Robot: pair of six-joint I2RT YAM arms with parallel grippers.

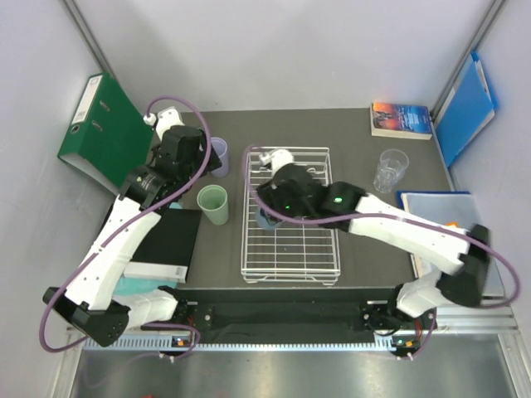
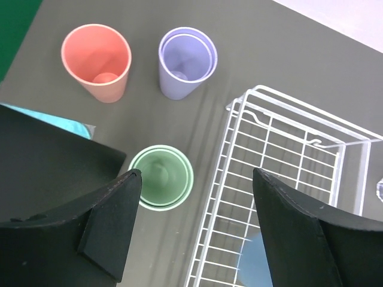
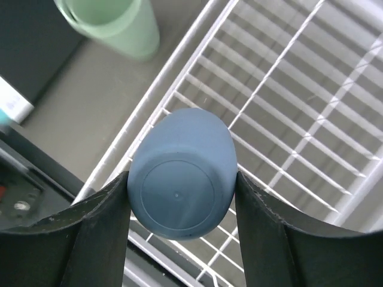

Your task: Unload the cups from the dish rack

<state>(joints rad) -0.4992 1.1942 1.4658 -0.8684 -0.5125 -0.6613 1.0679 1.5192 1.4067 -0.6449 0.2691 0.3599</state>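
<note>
Right gripper clenched on inverted light-blue tapered plastic cup within white wire dish rack; taper may cause slippage.

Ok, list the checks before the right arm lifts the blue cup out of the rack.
1. Right gripper has a finger on each side of the blue cup: ok.
2. Blue cup sits upside down inside the rack: ok.
3. Left gripper is open and off to the rack's side: ok.
4. Bare table right of the rack for setting down: ok.
5. Right arm's cable free of the rack wires: cannot tell.
6. Grip firm enough to lift: cannot tell.
</note>
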